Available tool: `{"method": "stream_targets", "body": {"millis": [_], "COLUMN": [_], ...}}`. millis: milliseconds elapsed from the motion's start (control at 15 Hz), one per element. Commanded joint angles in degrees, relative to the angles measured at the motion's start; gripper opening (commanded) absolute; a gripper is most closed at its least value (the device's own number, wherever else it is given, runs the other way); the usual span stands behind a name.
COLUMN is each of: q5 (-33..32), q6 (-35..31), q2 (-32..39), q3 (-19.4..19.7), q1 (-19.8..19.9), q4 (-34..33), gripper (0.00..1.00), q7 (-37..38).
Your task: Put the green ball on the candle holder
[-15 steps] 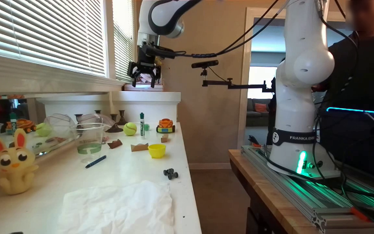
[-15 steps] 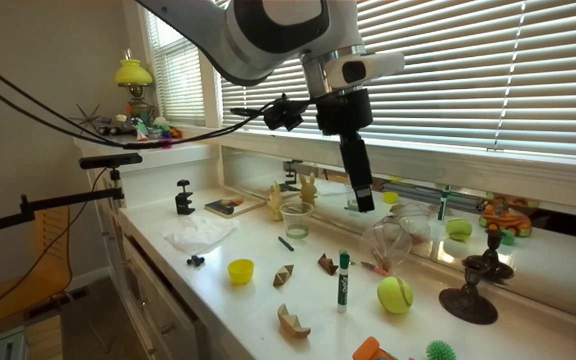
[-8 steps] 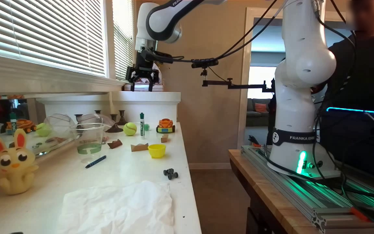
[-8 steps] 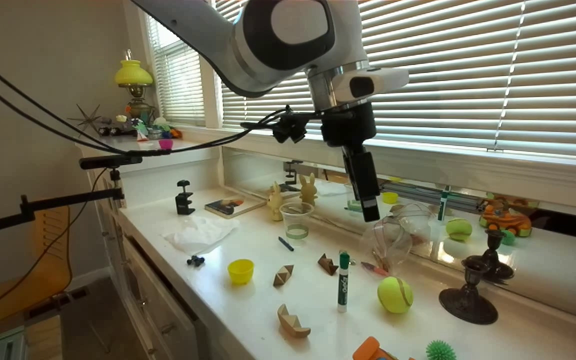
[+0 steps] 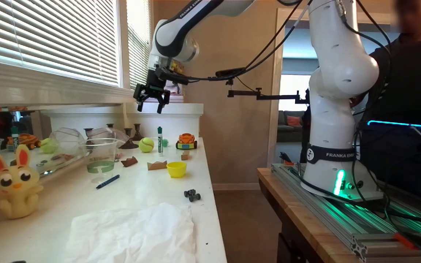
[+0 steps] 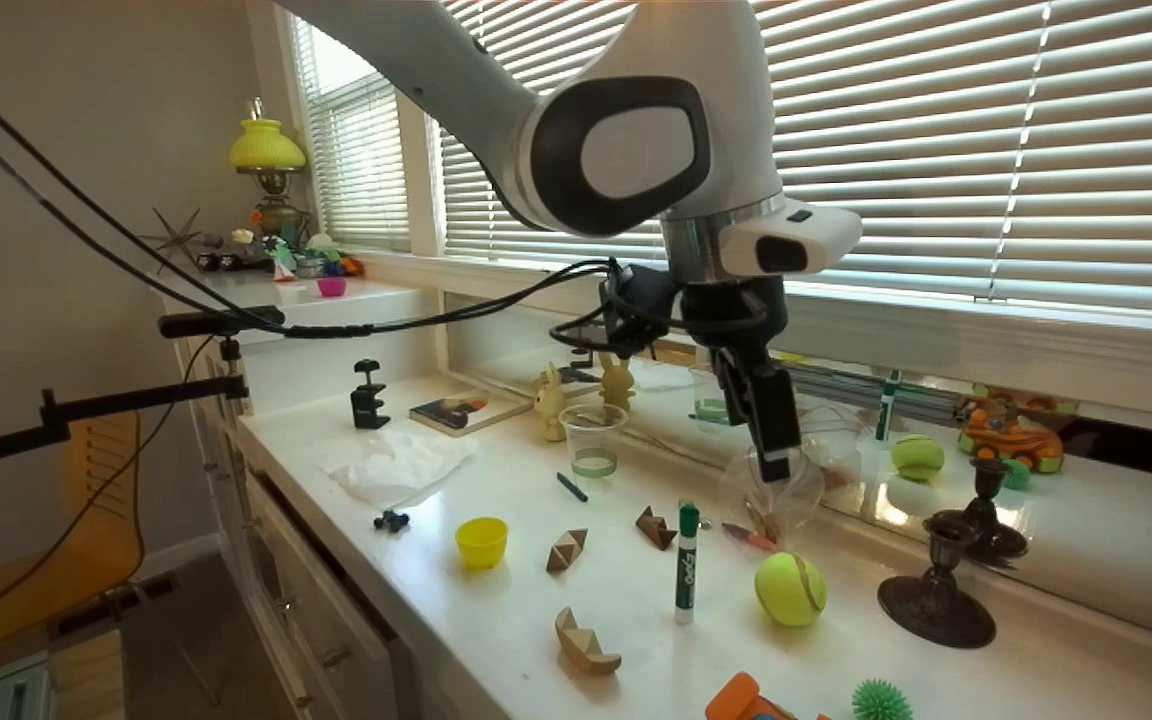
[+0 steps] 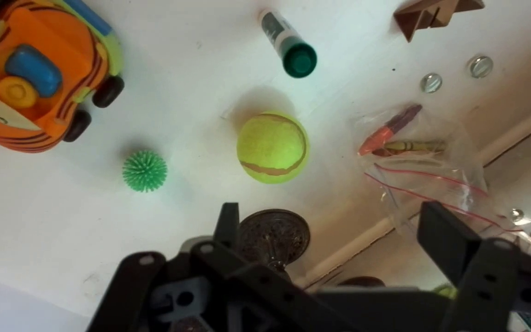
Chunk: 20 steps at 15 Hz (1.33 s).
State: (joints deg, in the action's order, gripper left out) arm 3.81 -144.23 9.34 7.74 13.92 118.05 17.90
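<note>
The green ball is a yellow-green tennis ball (image 6: 790, 590) on the white counter. It also shows in an exterior view (image 5: 146, 145) and in the wrist view (image 7: 273, 147). The candle holder (image 6: 936, 600) is a dark metal stand with a round base, beside the ball near the mirror. It also shows in an exterior view (image 5: 128, 145) and, partly hidden by a finger, in the wrist view (image 7: 274, 235). My gripper (image 5: 150, 109) is open and empty, tilted, well above the counter. It also shows in an exterior view (image 6: 774, 465) and in the wrist view (image 7: 332, 219).
A green marker (image 6: 686, 565) stands upright near the ball. A spiky green ball (image 7: 144, 171), an orange toy car (image 7: 39, 78) and a plastic bag (image 7: 427, 170) lie around. Paper boats, a yellow cup (image 6: 482, 542) and a clear cup (image 6: 593, 440) stand farther off. A mirror backs the counter.
My gripper has come down and shifted toward the window side, nearer the ball and holder, and has tilted. The ball, the holder and the other objects have not moved.
</note>
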Motion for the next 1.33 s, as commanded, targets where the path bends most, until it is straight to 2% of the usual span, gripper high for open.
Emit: {"method": "stream_targets", "body": {"millis": [0,67,133,467,1000,1267], "q5": [6.19,5.91,3.79,3.74,5.19,4.02], "q6": [-0.35,-0.37,0.14,0.18,1.75,3.66], "q2": [4.45,5.32,2.78,4.13,11.78,15.40], "q3": [0.42,0.74,1.36,1.57,0.85,0.96], "q1": [-0.25,-0.37,-1.21,-1.33,0.36,0.28], "q4": [-3.75,-4.44,-1.76,-2.39,-9.98,-13.30], "gripper": [1.00,1.00,1.00,1.00,1.00,1.00], "q7": [-5.80,-5.65,-3.60,-4.82,-12.73,-13.13]}}
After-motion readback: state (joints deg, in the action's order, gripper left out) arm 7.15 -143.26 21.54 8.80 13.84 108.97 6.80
